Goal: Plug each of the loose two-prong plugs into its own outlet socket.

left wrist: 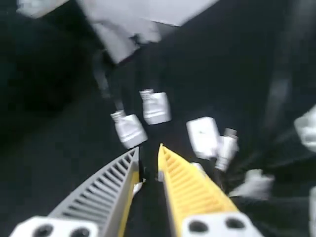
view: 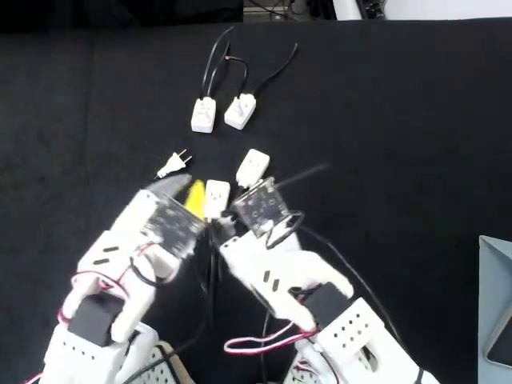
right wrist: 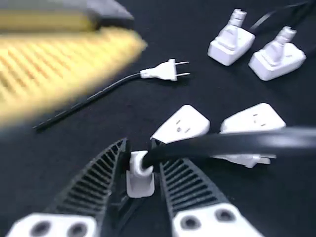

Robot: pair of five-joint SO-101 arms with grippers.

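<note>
Right wrist view: one plug [right wrist: 139, 180] is pinched between the jaws of the right gripper [right wrist: 139, 148], prongs hidden, and its cord [right wrist: 222, 143] is trailed past the near socket [right wrist: 180, 126], which lies just beyond the jaw tips. A 2nd free socket [right wrist: 252, 123] is set right beside the near socket. A loose plug [right wrist: 165, 71] is left beyond it, w/ the left gripper [left wrist: 147, 150] close by, jaws only slightly apart and nothing held. Farther beyond the near socket, a far socket pair [right wrist: 229, 42] w/ cords looks already mated. Approx. half is judged done; 3 plugs remain.
</note>
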